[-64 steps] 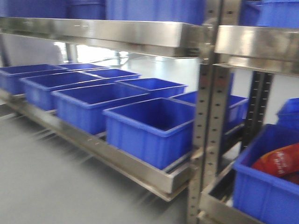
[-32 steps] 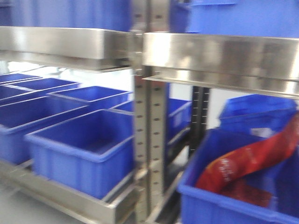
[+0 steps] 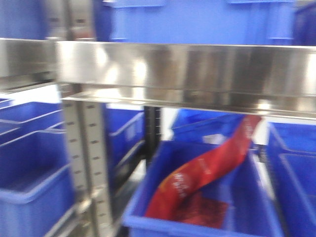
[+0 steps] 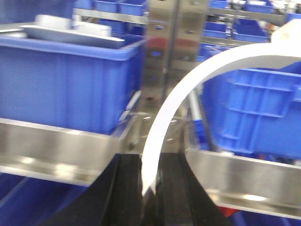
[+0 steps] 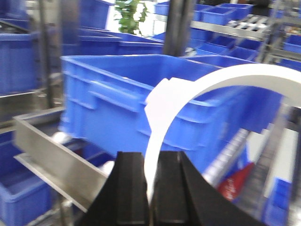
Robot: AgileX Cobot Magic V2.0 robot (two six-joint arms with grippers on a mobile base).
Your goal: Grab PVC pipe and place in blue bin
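Left pincer [image 4: 149,165] was pinching a white PVC pipe [image 4: 188,80], whose arc rose toward 1 o'clock; right pincer [image 5: 151,162] pinched another pipe [image 5: 221,77] likewise. Both pointed level at shelves [image 4: 56,146] with blue bins [image 4: 66,80].

left gripper [image 4: 150,160], right gripper [image 5: 149,157], both matte black, flat-tipped, flaring toward base

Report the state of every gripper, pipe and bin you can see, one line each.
left gripper: shut on left PVC pipe
right gripper: shut on right PVC pipe
left PVC pipe: clamped at one end, arc rising free
right PVC pipe: clamped at one end, arc rising free
front blue bin: open-topped, holds red bag, no pipe visible inside
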